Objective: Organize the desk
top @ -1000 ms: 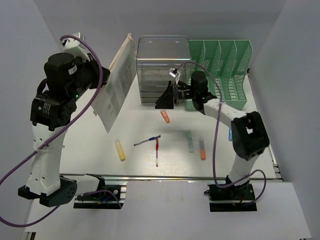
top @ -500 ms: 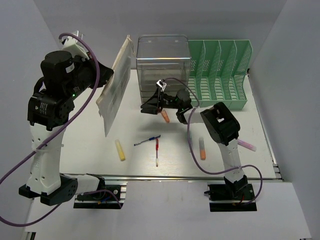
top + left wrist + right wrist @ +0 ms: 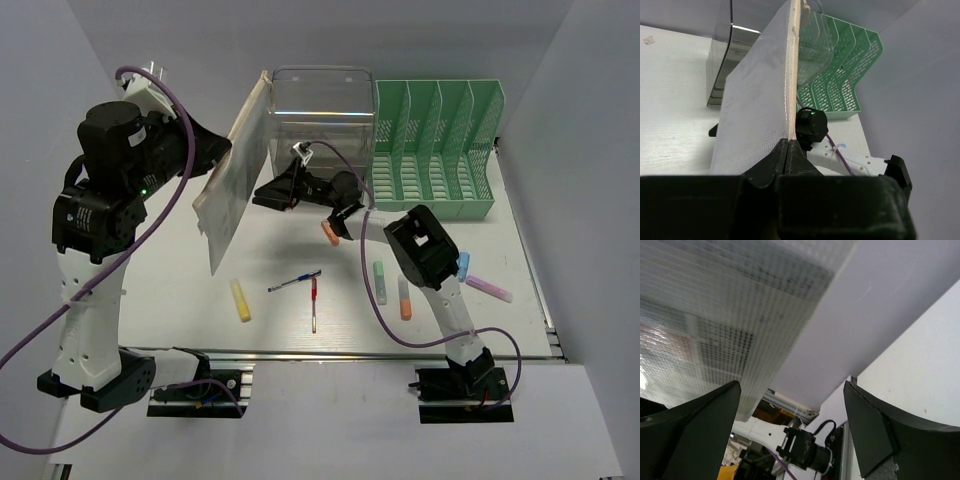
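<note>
Top external, off-white desk (image 3: 170,290) (pens (image 3: 313,303) strewn), left jaws clamped on folder (image 3: 235,170), right jaws apart

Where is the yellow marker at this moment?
In the top view, the yellow marker lies on the desk, left of centre near the front rail; the blue pen is to its right.

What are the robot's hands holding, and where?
The left gripper pinches the flat mesh folder by its edge; the right gripper is open, holding nothing.
</note>
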Robot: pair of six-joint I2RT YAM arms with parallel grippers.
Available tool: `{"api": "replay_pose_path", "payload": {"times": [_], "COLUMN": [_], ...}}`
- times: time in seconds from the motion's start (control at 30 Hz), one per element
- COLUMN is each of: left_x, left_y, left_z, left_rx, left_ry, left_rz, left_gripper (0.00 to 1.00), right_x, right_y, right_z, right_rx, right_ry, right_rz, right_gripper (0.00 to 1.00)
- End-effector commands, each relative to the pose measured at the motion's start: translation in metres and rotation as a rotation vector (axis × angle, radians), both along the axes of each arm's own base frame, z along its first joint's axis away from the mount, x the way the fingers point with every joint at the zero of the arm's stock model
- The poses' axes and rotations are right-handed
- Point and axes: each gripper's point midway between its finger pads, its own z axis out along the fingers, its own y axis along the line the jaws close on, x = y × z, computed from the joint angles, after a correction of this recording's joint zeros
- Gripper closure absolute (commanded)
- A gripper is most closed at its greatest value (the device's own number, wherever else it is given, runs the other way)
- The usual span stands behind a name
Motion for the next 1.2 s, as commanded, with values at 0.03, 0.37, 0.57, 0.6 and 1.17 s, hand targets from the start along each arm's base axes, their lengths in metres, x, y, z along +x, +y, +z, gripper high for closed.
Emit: {"api": "replay_pose_path", "payload": {"times": [0.03,0.37,0.57,0.6,1.17], "left_x": [-0.014,-0.017,-0.023,-0.024,-0.047], "left_y": [-0.003,-0.008,-0.008,-0.008,0.0], "left_z": [0.031,0.037,0.044,0.045,0.071], "left_rx": [-0.066,-0.108,-0.131,-0.138,-0.232], "left_ry": [-0.084,-0.089,-0.104,-0.104,-0.159], "left_rz": [-0.024,-0.046,-0.055,-0.056,-0.034], "left_gripper": [1.0,1.0,1.0,1.0,1.0], "right_x": [-0.031,-0.032,-0.036,-0.036,-0.099], "right_y": [-0.034,-0.049,-0.054,-0.056,-0.088], "right_z": [0.088,0.109,0.124,0.128,0.207], "right_rx": [0.385,0.512,0.549,0.561,0.647], "right_ry": [-0.359,-0.341,-0.291,-0.283,-0.408], "right_rz": [-0.025,-0.043,-0.039,-0.046,0.019], "right_gripper": [0.11,0.11,0.12,0.12,0.13]}}
